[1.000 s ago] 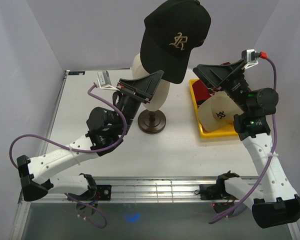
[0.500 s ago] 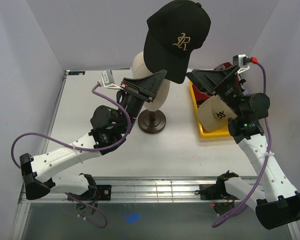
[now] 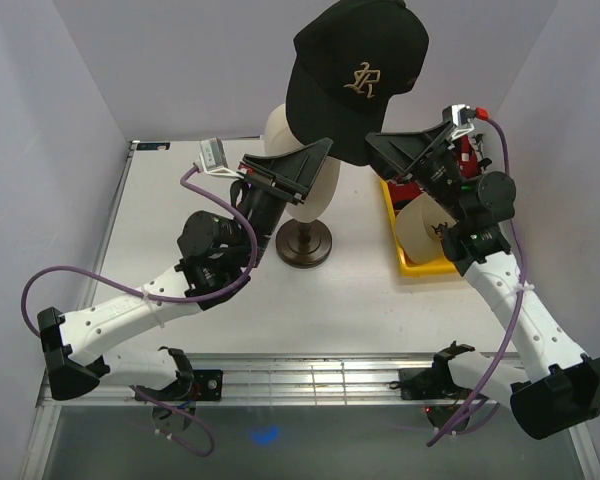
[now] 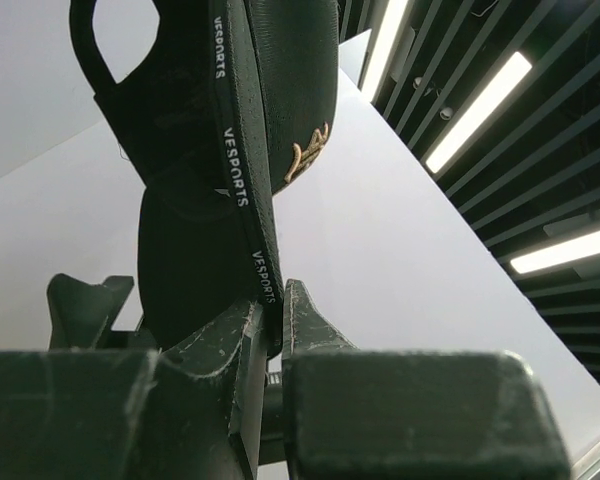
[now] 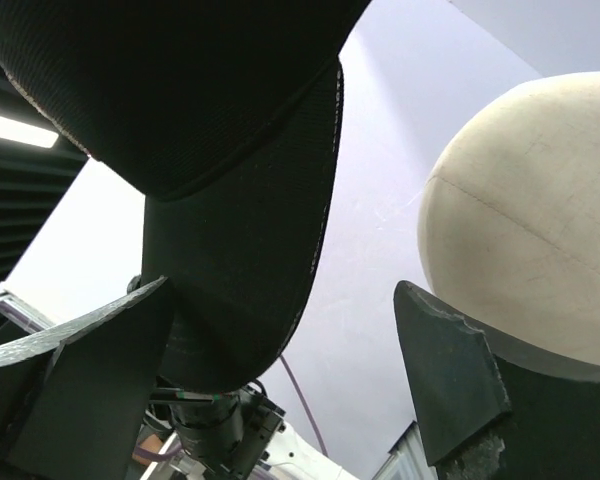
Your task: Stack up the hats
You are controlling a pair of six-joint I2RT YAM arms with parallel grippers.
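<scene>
Reaching inward from the bin, the right gripper (image 3: 380, 152) now gapes wide beside the black cap (image 3: 355, 70), which the left gripper (image 4: 273, 305) pinches by its rim, aloft near the bare mannequin head (image 3: 278, 128); stacking seems barely begun, with the tan cap (image 3: 425, 215) waiting in the yellow bin (image 3: 405, 266).

The black cap (image 3: 355, 75) bears a gold "R" monogram; its inner band (image 4: 242, 200) repeats "VESPORTS".

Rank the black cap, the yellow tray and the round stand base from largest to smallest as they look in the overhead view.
1. Black cap, though it sits raised nearer the camera, which makes it look bigger.
2. Yellow tray, partly hidden.
3. Round stand base.
</scene>
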